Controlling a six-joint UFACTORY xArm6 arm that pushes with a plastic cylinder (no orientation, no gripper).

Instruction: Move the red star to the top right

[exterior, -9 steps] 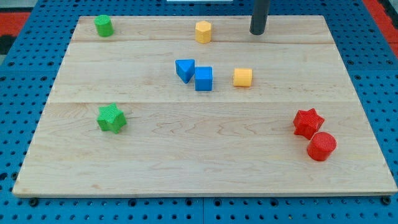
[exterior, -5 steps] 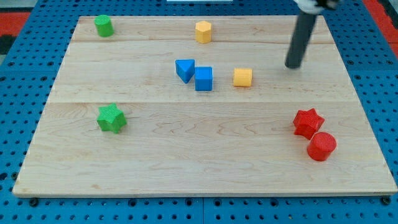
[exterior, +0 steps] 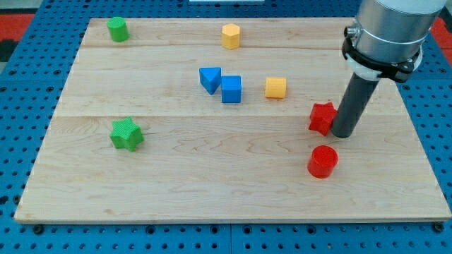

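The red star [exterior: 322, 118] lies on the wooden board [exterior: 233, 190] at the right of centre. My tip [exterior: 344, 133] stands right against the star's right side, touching it. The dark rod rises from there to the arm's grey body at the view's top right. A red cylinder [exterior: 323, 161] lies below the star, apart from it and from my tip.
A yellow cube [exterior: 275, 87], a blue cube [exterior: 231, 89] and a blue triangular block [exterior: 209, 78] lie mid-board. A yellow hexagonal block [exterior: 230, 35] sits at the top middle, a green cylinder [exterior: 117, 29] at the top left, a green star [exterior: 126, 134] at the left.
My tip moved from the board's top down to the right side. The red star has shifted up and left, the red cylinder left.
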